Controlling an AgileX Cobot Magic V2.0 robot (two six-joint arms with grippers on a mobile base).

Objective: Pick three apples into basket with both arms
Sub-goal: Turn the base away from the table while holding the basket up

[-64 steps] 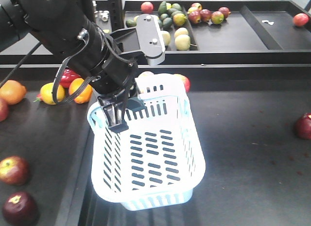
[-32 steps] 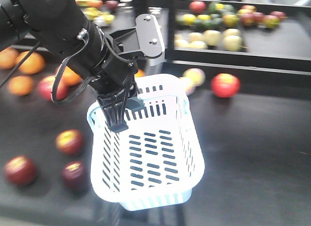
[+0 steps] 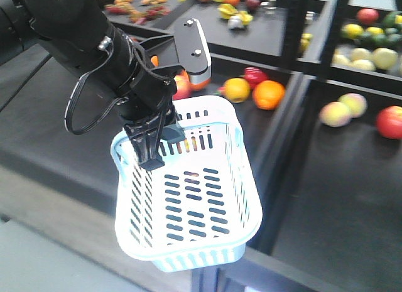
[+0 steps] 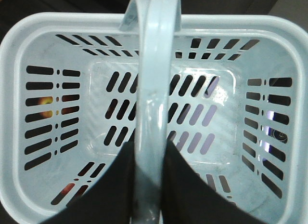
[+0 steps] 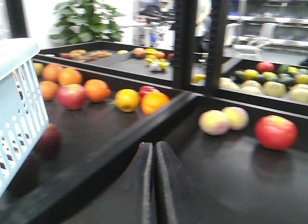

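Observation:
My left gripper (image 3: 151,152) is shut on the handle of the pale blue-white basket (image 3: 248,179), which hangs empty in the air. From the left wrist view I look down into the basket (image 4: 48,21); the handle runs between the jaws of the left gripper (image 4: 149,149). The right gripper (image 5: 154,147) is shut with nothing in it, low over a black surface. A dark red apple (image 5: 48,139) lies beside the basket (image 5: 21,108), blurred. A darker round shape (image 5: 21,178) lies below it.
Oranges (image 3: 269,94) and a pinkish-red apple (image 5: 71,96) lie on the black table behind. A raised black divider (image 5: 120,147) runs across in front of the right gripper. To the right are pale apples (image 3: 339,111) and a red apple (image 5: 275,131). Black posts (image 3: 295,34) stand behind.
The whole background has slid right in the front view, bringing other fruit and tables into sight. The left arm and basket keep the same place in the frame.

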